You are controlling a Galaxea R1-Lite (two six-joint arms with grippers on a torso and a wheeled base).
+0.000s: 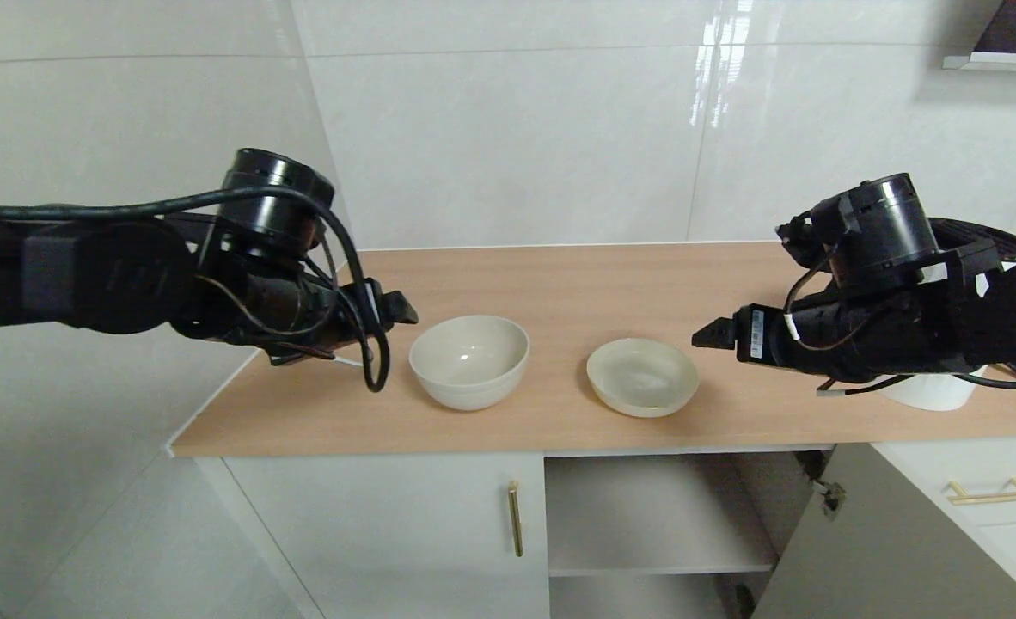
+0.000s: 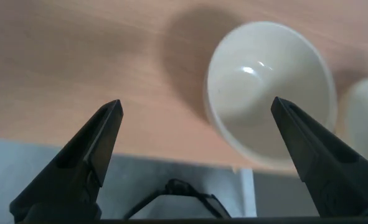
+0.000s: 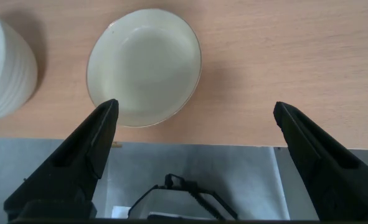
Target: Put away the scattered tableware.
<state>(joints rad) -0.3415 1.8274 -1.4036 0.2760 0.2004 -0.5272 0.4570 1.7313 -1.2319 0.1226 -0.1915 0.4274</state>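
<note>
deep bowl (image 1: 469,361) left, shallow bowl (image 1: 643,376) right on counter (image 1: 560,284), left gripper (image 1: 402,309) by the deep one, right gripper (image 1: 707,334) by the other (both spread wide, empty)

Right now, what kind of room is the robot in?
Most likely a kitchen. There is a wooden counter with a deep bowl and a shallow bowl on it, a white tiled wall behind, and cupboards underneath, one with its door open.
</note>
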